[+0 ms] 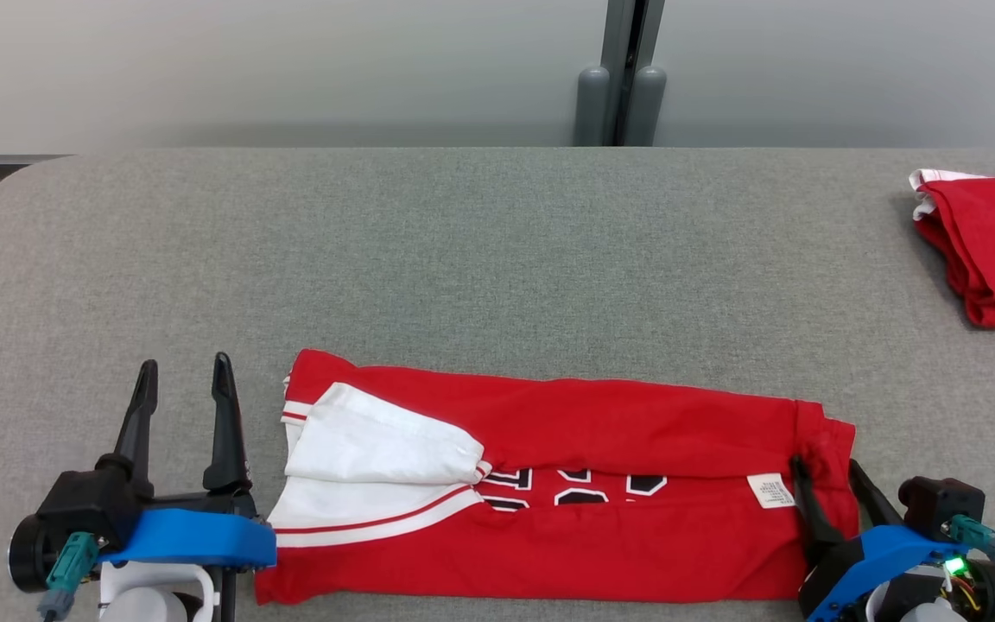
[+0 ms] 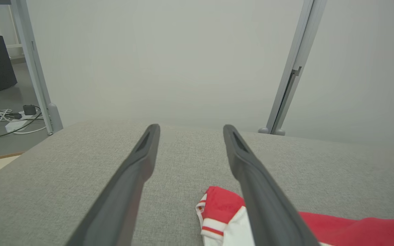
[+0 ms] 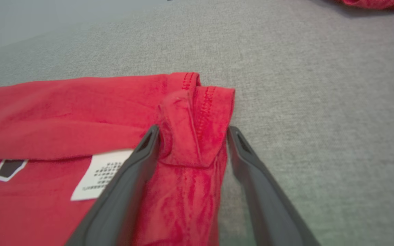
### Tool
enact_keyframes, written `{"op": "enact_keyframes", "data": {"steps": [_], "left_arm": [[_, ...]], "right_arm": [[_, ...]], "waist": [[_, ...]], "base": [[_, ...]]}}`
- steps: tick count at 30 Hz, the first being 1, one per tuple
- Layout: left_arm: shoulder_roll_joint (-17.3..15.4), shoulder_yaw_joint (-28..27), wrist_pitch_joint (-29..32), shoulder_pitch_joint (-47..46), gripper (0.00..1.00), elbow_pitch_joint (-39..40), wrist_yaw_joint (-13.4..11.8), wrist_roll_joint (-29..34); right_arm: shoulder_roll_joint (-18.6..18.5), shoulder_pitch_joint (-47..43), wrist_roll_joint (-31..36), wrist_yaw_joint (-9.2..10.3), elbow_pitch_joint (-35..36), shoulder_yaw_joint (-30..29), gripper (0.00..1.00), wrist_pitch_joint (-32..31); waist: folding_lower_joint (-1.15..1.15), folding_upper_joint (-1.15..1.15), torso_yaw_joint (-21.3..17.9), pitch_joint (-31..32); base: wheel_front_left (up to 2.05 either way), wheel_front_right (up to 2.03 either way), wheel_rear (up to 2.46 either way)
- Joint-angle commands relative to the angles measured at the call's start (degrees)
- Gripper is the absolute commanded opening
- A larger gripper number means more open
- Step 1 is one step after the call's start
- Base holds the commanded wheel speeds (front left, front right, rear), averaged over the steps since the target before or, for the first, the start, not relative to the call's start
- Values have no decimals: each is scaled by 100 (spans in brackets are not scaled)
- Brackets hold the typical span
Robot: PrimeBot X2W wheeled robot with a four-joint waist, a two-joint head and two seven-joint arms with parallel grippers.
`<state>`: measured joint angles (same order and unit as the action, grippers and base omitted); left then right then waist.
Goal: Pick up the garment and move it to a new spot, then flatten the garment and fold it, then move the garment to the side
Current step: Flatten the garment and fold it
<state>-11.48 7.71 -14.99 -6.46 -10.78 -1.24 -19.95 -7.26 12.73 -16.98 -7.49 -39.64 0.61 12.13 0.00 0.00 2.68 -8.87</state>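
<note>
**Garment soft and limp, best taken at its two short ends**

Garment (image 1: 549, 484), a red jersey with white trim, is laid as a long band across the near part of the desk (image 1: 497, 259), running left to right. It is judged light, floppy and likely to sag or unfold if lifted at one point only. A two-ended hold is therefore advised, at the white-trimmed left end and at the doubled red hem by the white label (image 1: 771, 490).

The left fingers (image 1: 223, 415) are spread wide over bare desk just beside the left end, with nothing held. The right fingers (image 3: 128, 184) are also spread wide, set on either side of a raised fold of hem without pinching it. That thickened fold should give a firmer bite than a single layer.

Ample grey surface is left open behind the band. A second red garment (image 1: 994, 250) lies at the far right edge, well apart, so less room is offered on that side.
</note>
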Motion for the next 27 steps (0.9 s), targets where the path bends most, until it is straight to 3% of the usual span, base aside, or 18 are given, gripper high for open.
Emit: {"op": "enact_keyframes", "data": {"steps": [1,2,3,5,12,22,27], "left_arm": [[87,-145,-25,56,100,-21,80,140],[156,-248,-25,72,100,-31,139,222],[221,-338,-25,99,100,-36,179,305],[327,-514,-25,162,100,-16,242,465],[562,-921,-26,239,100,15,463,878],[730,-1223,-26,178,100,-41,678,1162],[777,-1314,-26,200,100,-42,732,1243]], "right_arm": [[60,-114,-68,-1,-105,64,100,-25],[79,-146,-106,-1,-126,94,89,-9],[102,-174,-138,-1,-141,143,47,-1],[139,-203,-205,-2,-131,235,0,25],[-72,-26,-383,5,-47,289,0,134],[-898,377,-266,4,-8,-427,0,197],[-1041,467,-154,3,140,-576,0,144]], "waist": [[0,0,-5,3],[0,0,-10,4],[0,0,-20,7],[0,0,-41,11],[0,0,-105,-8],[0,0,-143,-3],[0,0,-159,13]], "base": [[0,0,0],[0,0,0],[0,0,0],[0,0,0],[0,0,0],[0,0,0],[0,0,0]]}}
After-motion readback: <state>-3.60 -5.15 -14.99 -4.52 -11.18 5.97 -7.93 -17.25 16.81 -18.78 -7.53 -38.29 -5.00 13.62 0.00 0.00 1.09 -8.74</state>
